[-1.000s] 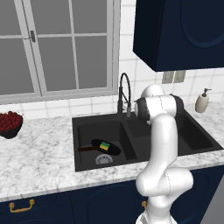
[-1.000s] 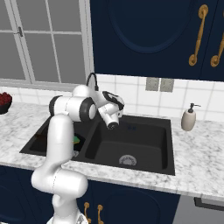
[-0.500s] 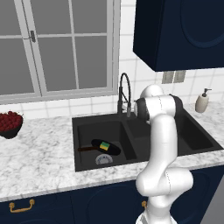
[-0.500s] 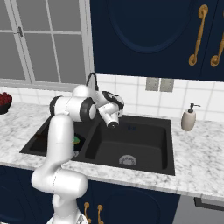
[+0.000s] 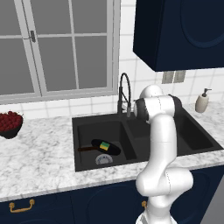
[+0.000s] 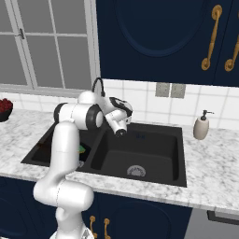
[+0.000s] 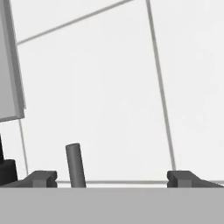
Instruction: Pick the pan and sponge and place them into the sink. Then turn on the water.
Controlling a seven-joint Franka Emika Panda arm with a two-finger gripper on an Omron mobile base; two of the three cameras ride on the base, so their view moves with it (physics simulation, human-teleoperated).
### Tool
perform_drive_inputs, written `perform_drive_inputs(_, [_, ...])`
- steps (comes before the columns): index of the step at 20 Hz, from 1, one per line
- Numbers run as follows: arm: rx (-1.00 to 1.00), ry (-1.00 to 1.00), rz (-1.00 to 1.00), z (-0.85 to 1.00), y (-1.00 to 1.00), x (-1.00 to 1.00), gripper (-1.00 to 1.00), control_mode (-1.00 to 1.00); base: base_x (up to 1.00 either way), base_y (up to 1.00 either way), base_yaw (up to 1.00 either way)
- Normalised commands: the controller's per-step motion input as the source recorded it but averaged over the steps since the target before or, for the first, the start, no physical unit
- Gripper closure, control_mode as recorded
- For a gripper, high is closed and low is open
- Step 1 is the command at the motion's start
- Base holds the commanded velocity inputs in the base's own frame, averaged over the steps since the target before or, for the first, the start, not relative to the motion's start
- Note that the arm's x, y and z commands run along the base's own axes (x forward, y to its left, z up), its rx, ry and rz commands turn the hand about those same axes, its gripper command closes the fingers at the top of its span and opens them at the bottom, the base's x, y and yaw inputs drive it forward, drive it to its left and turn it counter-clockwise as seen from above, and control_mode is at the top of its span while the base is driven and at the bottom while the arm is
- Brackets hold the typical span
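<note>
The black pan [image 5: 107, 148] lies in the left basin of the black sink [image 5: 87, 133], its reddish handle pointing left. The green and yellow sponge [image 5: 104, 145] rests on the pan. In the right base view the sponge [image 6: 82, 149] shows as a green edge beside my arm. My gripper [image 6: 121, 132] hovers over the sink's divider, near the base of the black arched faucet [image 5: 124, 94]. In the hand view the gripper [image 7: 113, 179] is open and faces the white tiled wall. A thin grey faucet lever [image 7: 75, 165] stands between the fingertips, closer to the left one. No water runs.
A dark bowl of red fruit [image 5: 8, 123] stands on the marble counter at the far left. A beige soap dispenser [image 6: 201, 127] stands right of the sink. A window is behind the left counter, and dark cabinets hang above the right side.
</note>
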Motion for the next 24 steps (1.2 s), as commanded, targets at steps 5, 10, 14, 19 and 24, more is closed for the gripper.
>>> perform_drive_inputs(5, [0.00, 0.00, 0.00, 0.00, 0.00, 0.00, -1.00, -1.00, 0.00, 0.00, 0.00])
perform_drive_inputs(10, [0.00, 0.00, -0.01, 0.00, 0.00, 0.00, -1.00, -1.00, 0.00, 0.00, 0.00])
perform_drive_inputs(14, [0.00, 0.00, -0.01, 0.00, 0.00, 0.00, -1.00, -1.00, 0.00, 0.00, 0.00])
perform_drive_inputs(19, [0.00, 0.00, 0.00, 0.00, -0.04, 0.00, -1.00, -1.00, 0.00, 0.00, 0.00])
perform_drive_inputs(24, [0.00, 0.00, -0.01, 0.00, -0.17, 0.00, -1.00, -1.00, 0.00, 0.00, 0.00])
